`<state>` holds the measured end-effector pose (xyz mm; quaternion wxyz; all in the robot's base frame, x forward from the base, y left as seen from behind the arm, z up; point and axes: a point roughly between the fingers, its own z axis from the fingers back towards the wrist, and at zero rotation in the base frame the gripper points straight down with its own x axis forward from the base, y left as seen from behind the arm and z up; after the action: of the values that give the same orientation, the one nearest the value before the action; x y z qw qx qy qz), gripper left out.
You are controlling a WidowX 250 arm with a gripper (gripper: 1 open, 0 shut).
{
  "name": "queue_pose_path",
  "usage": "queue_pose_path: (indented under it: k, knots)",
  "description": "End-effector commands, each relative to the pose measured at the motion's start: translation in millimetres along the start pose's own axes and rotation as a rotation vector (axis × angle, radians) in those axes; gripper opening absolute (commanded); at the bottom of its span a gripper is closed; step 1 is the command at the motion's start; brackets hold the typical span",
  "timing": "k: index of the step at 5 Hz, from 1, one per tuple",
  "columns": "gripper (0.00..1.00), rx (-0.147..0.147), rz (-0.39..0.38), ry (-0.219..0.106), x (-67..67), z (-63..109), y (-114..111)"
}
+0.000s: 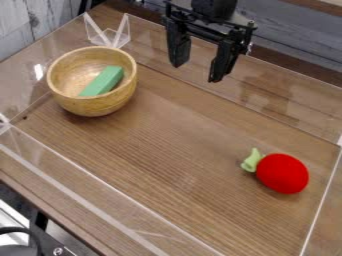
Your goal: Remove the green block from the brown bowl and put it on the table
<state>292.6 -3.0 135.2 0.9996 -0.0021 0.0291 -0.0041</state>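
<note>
Plainly, nothing of the job was done at that moment: the green block (102, 81) lay tilted inside the brown bowl (70, 103), leaning against its inner wall, and no part of it rested on the table (174, 140). The bowl sat toward the table's far left corner. My fingers (197, 57) hung spread apart and empty, pointing down, above the far edge of the table and well to the right of the bowl, touching nothing. A red strawberry-like toy (281, 172) with a green top lay near the right edge, well away from all this. By my reckoning everything was left: moving over the bowl, descending, pinching the block, lifting it clear, and setting it on open wood.
</note>
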Motion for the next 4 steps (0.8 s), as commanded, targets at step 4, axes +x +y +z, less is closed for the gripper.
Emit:
queue_pose_path:
  k: [4]
  knots:
    - [1.00, 0.015, 0.138, -0.060, -28.1, -13.5, 113.6]
